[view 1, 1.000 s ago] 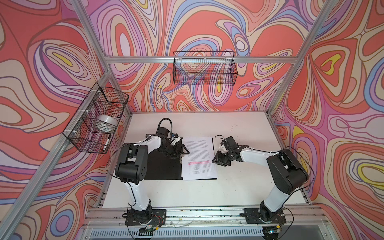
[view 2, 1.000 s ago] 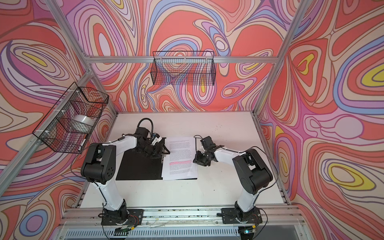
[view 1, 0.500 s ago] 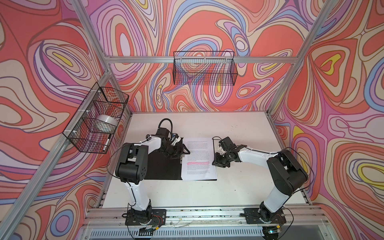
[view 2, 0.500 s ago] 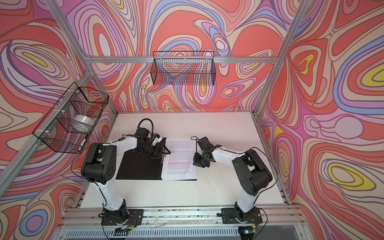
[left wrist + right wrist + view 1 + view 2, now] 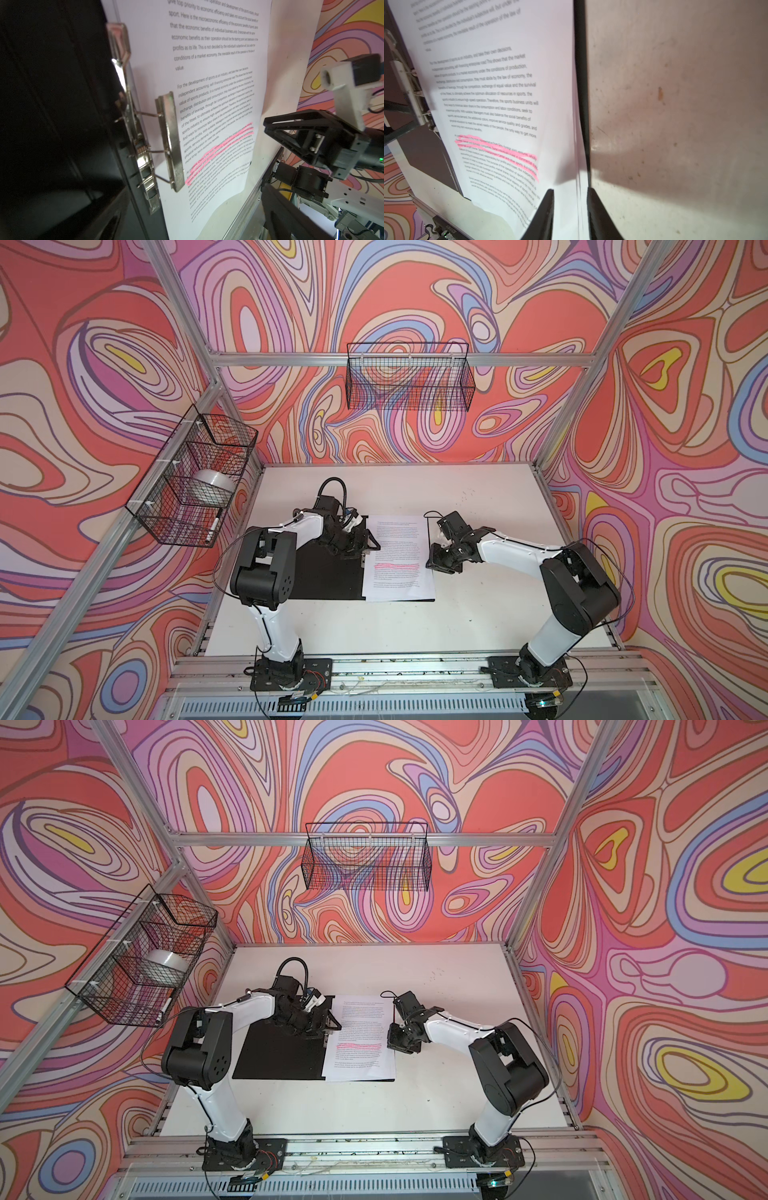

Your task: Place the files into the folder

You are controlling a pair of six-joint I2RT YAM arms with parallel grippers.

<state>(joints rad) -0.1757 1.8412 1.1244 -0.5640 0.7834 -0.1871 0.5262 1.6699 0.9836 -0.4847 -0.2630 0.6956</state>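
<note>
I see the white table, its bare top scuffed and flecked with small brownish specks. The folder lies directly on it, opened flat with the black inside up, left of centre. The files rest on the folder's right half.

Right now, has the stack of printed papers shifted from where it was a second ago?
No. The files lie where they did on the table, their near edge still level with that of the folder.
</note>
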